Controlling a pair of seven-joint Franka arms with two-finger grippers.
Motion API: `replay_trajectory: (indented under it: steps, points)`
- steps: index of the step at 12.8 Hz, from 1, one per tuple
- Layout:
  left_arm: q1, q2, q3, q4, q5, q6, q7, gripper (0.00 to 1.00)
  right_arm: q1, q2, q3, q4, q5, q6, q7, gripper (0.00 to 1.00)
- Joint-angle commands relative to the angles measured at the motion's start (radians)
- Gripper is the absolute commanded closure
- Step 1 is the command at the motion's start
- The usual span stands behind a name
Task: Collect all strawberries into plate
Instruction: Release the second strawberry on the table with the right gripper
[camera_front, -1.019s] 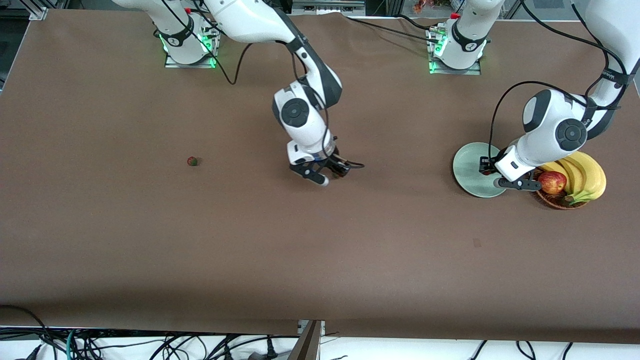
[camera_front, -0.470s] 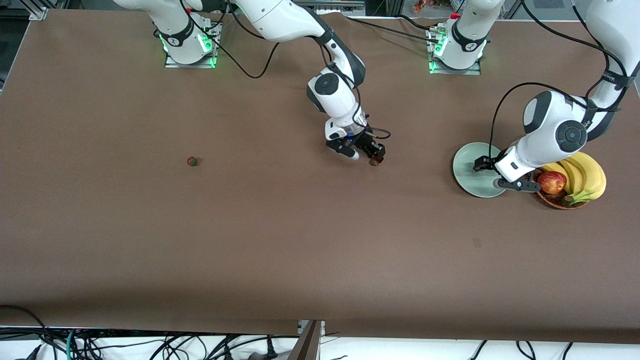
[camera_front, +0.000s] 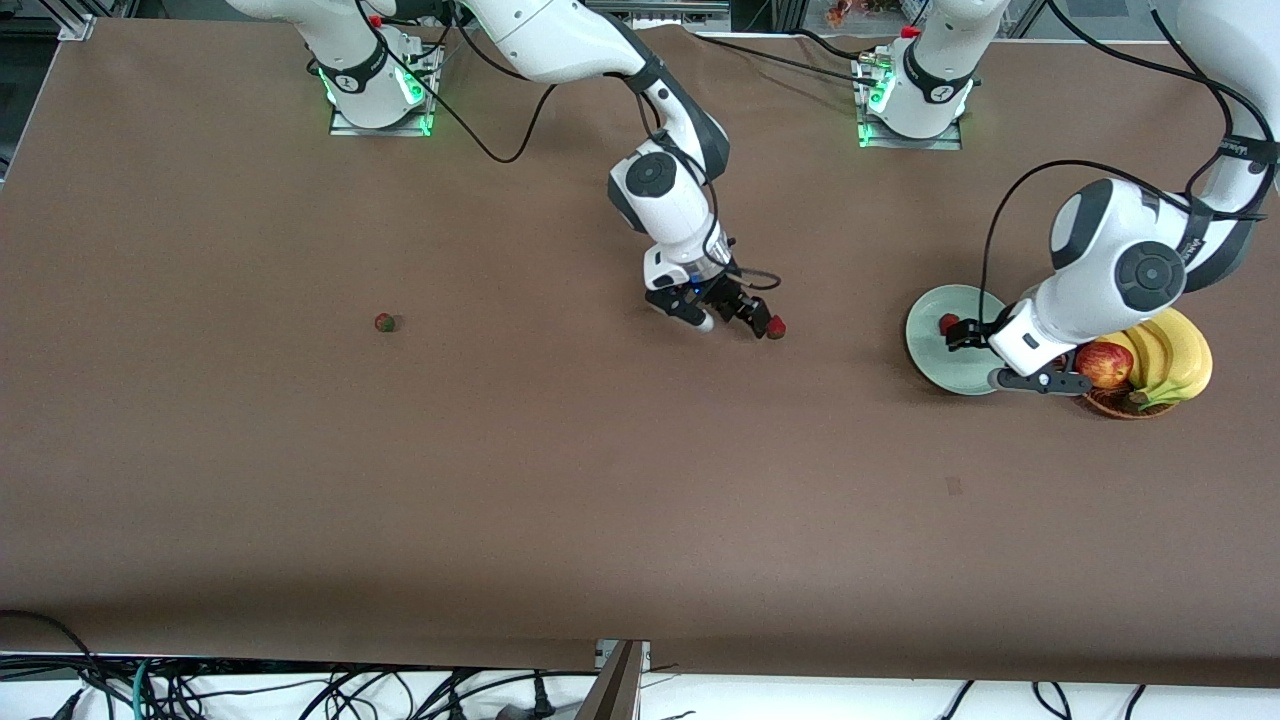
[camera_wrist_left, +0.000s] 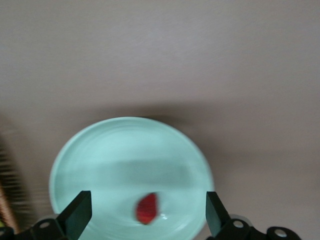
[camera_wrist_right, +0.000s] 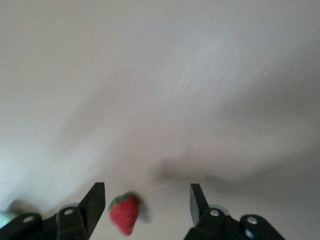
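Over the plate (camera_front: 925, 350) the left tool (camera_front: 985, 355) hangs with fingers spread, blocking that approach; the basket (camera_front: 1110, 400) of fruit stands close to its rim. Between the right tool (camera_front: 735, 318) and the plate, the counter (camera_front: 640, 500) lies bare.

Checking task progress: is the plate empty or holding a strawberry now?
Holding one. A strawberry lies on the plate, below the left pincer, whose jaws stand wide apart.

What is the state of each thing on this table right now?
Plate: holds one strawberry.
Strawberry by right gripper: released, on the table.
Third strawberry: alone on the table, untouched.
Left gripper: open over plate.
Right gripper: open.
Basket: holds apple, bananas.
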Motion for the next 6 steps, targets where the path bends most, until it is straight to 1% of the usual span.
replay_trajectory:
  steps: [1,3,4,5,6]
  points:
    - [-0.013,-0.012,-0.076,-0.004,0.006,-0.018,-0.142,0.00,-0.005,-0.099,-0.078,-0.028,-0.033,-0.274,-0.143,0.23]
    - [-0.105,-0.006,-0.076,-0.005,0.006,-0.013,-0.252,0.00,-0.005,-0.173,-0.147,-0.095,-0.035,-0.422,-0.298,0.23]
    - [-0.152,0.005,-0.076,-0.007,0.006,-0.008,-0.327,0.00,-0.005,-0.216,-0.182,-0.150,-0.035,-0.486,-0.395,0.23]
    - [-0.194,0.008,-0.076,-0.007,0.006,-0.007,-0.386,0.00,-0.003,-0.257,-0.222,-0.211,-0.035,-0.517,-0.491,0.22]
    - [-0.237,0.013,-0.076,-0.005,0.006,-0.001,-0.439,0.00,-0.003,-0.309,-0.254,-0.280,-0.035,-0.519,-0.583,0.20]
